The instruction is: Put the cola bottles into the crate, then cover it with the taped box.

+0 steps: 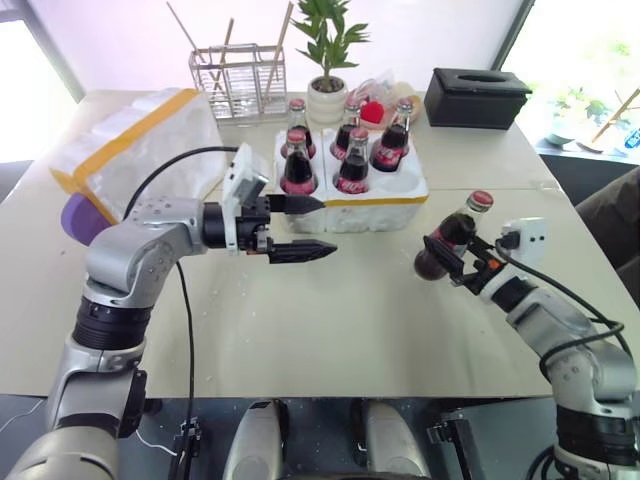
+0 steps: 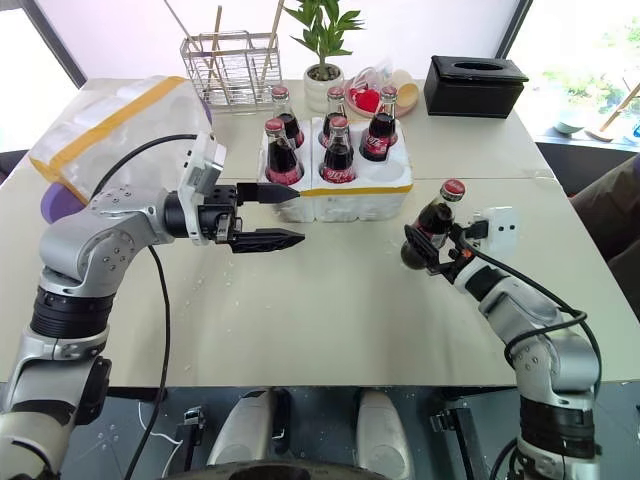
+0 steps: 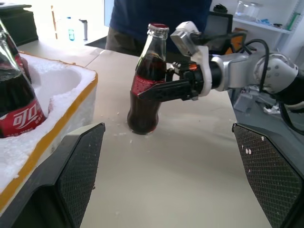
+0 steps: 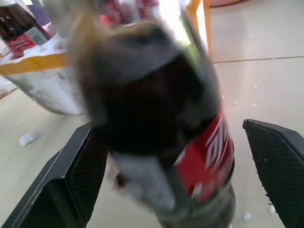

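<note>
On the white table (image 1: 330, 330), the right gripper (image 1: 452, 262) straddles the last cola bottle (image 1: 452, 236) with jaws spread, not clamped; 5 bottles sit in the crate (image 1: 385, 212). Left gripper (image 1: 300, 228) hovers open. Closing off-centre could topple the bottle.

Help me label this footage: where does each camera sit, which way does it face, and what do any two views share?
Left eye: on the head, looking down at the table, crate and both arms.
Right eye: beside it, same scene slightly shifted.
Left wrist: looks past its open fingers at the loose bottle and the right gripper.
Right wrist: looks between its open fingers at that bottle, close up.
Shared: both wrist views show the loose bottle and the crate's yellow-taped edge.
</note>
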`<state>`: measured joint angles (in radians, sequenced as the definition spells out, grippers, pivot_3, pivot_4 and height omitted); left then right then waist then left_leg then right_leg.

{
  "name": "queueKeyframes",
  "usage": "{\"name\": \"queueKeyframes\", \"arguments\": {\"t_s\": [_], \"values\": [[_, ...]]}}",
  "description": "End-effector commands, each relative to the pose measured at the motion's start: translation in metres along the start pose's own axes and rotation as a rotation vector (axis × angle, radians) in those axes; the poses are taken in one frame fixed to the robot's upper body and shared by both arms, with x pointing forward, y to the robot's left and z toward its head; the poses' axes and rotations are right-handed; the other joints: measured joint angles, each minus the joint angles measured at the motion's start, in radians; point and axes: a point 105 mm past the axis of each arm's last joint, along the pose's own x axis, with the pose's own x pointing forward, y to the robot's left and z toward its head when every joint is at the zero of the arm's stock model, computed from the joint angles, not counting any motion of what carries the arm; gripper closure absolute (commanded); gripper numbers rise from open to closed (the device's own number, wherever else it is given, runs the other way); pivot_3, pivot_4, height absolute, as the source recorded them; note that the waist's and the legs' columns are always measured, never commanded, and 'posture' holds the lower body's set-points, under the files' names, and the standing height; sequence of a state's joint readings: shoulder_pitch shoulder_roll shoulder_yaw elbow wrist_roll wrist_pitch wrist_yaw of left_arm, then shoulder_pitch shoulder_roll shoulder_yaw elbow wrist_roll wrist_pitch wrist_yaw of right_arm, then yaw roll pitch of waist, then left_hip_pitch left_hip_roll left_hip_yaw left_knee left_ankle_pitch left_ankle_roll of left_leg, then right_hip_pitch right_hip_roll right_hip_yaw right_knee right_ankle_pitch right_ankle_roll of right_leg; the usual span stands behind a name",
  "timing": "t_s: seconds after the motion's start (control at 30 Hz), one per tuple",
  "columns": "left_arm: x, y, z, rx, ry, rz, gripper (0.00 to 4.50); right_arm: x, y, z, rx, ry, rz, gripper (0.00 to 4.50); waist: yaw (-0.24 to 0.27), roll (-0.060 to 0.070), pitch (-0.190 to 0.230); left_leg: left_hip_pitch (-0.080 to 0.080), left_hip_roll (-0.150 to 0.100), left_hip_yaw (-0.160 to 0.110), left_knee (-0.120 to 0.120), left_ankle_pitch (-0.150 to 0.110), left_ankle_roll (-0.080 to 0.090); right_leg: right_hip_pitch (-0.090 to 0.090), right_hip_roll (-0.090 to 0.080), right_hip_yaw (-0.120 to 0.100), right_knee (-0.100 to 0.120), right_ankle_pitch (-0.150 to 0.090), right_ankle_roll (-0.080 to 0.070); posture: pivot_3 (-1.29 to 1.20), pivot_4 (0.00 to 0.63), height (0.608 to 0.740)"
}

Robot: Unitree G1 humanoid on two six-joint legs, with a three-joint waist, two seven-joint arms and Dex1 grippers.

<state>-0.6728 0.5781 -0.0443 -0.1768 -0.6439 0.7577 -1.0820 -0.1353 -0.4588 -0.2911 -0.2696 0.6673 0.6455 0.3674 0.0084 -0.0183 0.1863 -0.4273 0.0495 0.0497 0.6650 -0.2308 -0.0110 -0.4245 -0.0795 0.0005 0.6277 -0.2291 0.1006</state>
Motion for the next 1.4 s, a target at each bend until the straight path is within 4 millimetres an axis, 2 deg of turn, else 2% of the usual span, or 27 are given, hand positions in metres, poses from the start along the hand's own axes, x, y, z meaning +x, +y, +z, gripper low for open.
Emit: {"name": "queueKeyframes", "arguments": {"t_s": [0.03, 0.1, 0.13, 0.23, 0.37, 0.47, 0.57, 0.67, 0.77, 0.9, 1.1, 1.2, 1.3, 1.33, 1.4], "values": [[-0.002, 0.000, 0.013, 0.055, -0.024, 0.009, 0.00, 0.003, 0.004, 0.014, -0.020, -0.062, 0.024, 0.56, 0.002, 0.000, 0.000, 0.000, 0.000, 0.000, 0.000, 0.000, 0.000, 0.000, 0.000, 0.000, 0.000, 0.000, 0.000, 0.00, 0.150, 0.740], [-0.004, 0.000, 0.012, 0.054, -0.023, 0.017, 0.00, 0.003, 0.008, 0.021, -0.036, -0.081, 0.043, 1.43, 0.001, 0.000, 0.000, 0.000, 0.000, 0.000, 0.000, 0.000, 0.000, 0.000, 0.000, 0.000, 0.000, 0.000, 0.000, 0.00, 0.150, 0.740], [-0.005, 0.001, 0.012, 0.054, -0.021, 0.022, 0.00, 0.003, 0.010, 0.025, -0.042, -0.091, 0.055, 1.61, 0.001, 0.000, 0.000, 0.000, 0.000, 0.000, 0.000, 0.000, 0.000, 0.000, 0.000, 0.000, 0.000, 0.000, 0.000, 0.00, 0.150, 0.740], [-0.012, 0.003, 0.012, 0.054, -0.020, 0.049, 0.00, 0.001, 0.019, 0.052, -0.091, -0.147, 0.111, 1.61, -0.002, 0.002, 0.001, 0.000, 0.000, 0.000, 0.000, 0.000, 0.000, -0.001, 0.000, 0.000, 0.000, 0.000, 0.000, 0.00, 0.150, 0.740], [-0.028, 0.015, 0.019, 0.038, -0.049, 0.123, 0.00, 0.008, 0.031, 0.112, -0.167, -0.256, 0.186, 1.61, -0.022, 0.007, 0.005, -0.001, 0.000, 0.002, 0.000, 0.000, 0.000, -0.003, 0.000, 0.002, 0.001, 0.000, 0.000, 0.00, 0.150, 0.740], [-0.036, 0.023, 0.020, 0.047, -0.049, 0.173, 0.00, 0.027, 0.041, 0.140, -0.211, -0.277, 0.229, 1.61, -0.026, 0.007, 0.005, 0.000, 0.000, 0.002, -0.001, 0.000, 0.000, -0.003, 0.001, 0.002, 0.002, 0.000, 0.001, 0.00, 0.150, 0.740], [-0.038, 0.026, 0.020, 0.055, -0.054, 0.200, 0.00, 0.055, 0.046, 0.155, -0.228, -0.276, 0.250, 1.61, -0.024, 0.006, 0.005, 0.000, 0.001, 0.000, -0.004, 0.000, 0.000, -0.004, 0.002, 0.001, 0.002, 0.000, 0.001, 0.00, 0.150, 0.740], [-0.038, 0.025, 0.020, 0.059, -0.055, 0.206, 0.00, 0.075, 0.048, 0.152, -0.246, -0.237, 0.262, 1.61, -0.020, 0.006, 0.005, -0.001, 0.001, 0.001, -0.004, 0.000, 0.001, -0.004, 0.002, 0.001, 0.002, 0.001, 0.003, 0.00, 0.150, 0.740], [-0.041, 0.024, 0.020, 0.064, -0.058, 0.229, 0.00, 0.094, 0.047, 0.126, -0.276, -0.142, 0.274, 1.61, -0.018, 0.006, 0.005, -0.003, 0.000, 0.001, -0.004, 0.000, 0.001, -0.004, 0.001, 0.000, 0.001, 0.002, 0.004, 0.00, 0.150, 0.740], [-0.049, 0.024, 0.018, 0.065, -0.054, 0.262, 0.00, 0.105, 0.046, 0.100, -0.277, -0.080, 0.292, 1.61, -0.023, 0.004, 0.004, -0.004, 0.000, 0.002, -0.004, 0.000, 0.001, -0.005, 0.000, 0.000, 0.001, 0.002, 0.005, 0.00, 0.150, 0.740], [-0.055, 0.026, 0.018, 0.067, -0.055, 0.302, 0.00, 0.117, 0.046, 0.082, -0.248, -0.043, 0.295, 1.61, -0.020, 0.004, 0.005, -0.003, 0.000, 0.001, -0.004, 0.000, 0.001, -0.005, 0.000, 0.000, 0.001, 0.002, 0.004, 0.00, 0.150, 0.740], [-0.055, 0.026, 0.018, 0.068, -0.053, 0.307, 0.00, 0.121, 0.039, 0.074, -0.243, -0.003, 0.256, 1.61, -0.022, 0.004, 0.005, -0.003, 0.000, 0.002, -0.004, 0.000, 0.001, -0.005, 0.000, 0.000, 0.001, 0.002, 0.005, 0.00, 0.150, 0.740], [-0.058, 0.027, 0.017, 0.074, -0.039, 0.318, 0.00, 0.122, 0.028, 0.066, -0.239, 0.054, 0.210, 0.16, -0.023, 0.004, 0.005, -0.003, 0.000, 0.001, -0.004, 0.000, 0.001, -0.005, 0.000, 0.000, 0.002, 0.002, 0.005, 0.00, 0.150, 0.740], [-0.063, 0.028, 0.017, 0.078, -0.026, 0.332, 0.00, 0.120, 0.026, 0.068, -0.252, 0.051, 0.206, 0.02, -0.022, 0.004, 0.005, -0.003, 0.000, 0.001, -0.004, 0.000, 0.000, -0.005, 0.000, 0.000, 0.002, 0.002, 0.004, 0.00, 0.150, 0.740], [-0.079, 0.029, 0.019, 0.090, 0.012, 0.374, 0.00, 0.110, 0.022, 0.080, -0.291, 0.027, 0.205, 0.02, -0.023, 0.004, 0.005, -0.002, 0.000, 0.001, -0.004, 0.000, 0.000, -0.004, 0.000, 0.000, 0.002, 0.002, 0.004, 0.00, 0.150, 0.740]]}}
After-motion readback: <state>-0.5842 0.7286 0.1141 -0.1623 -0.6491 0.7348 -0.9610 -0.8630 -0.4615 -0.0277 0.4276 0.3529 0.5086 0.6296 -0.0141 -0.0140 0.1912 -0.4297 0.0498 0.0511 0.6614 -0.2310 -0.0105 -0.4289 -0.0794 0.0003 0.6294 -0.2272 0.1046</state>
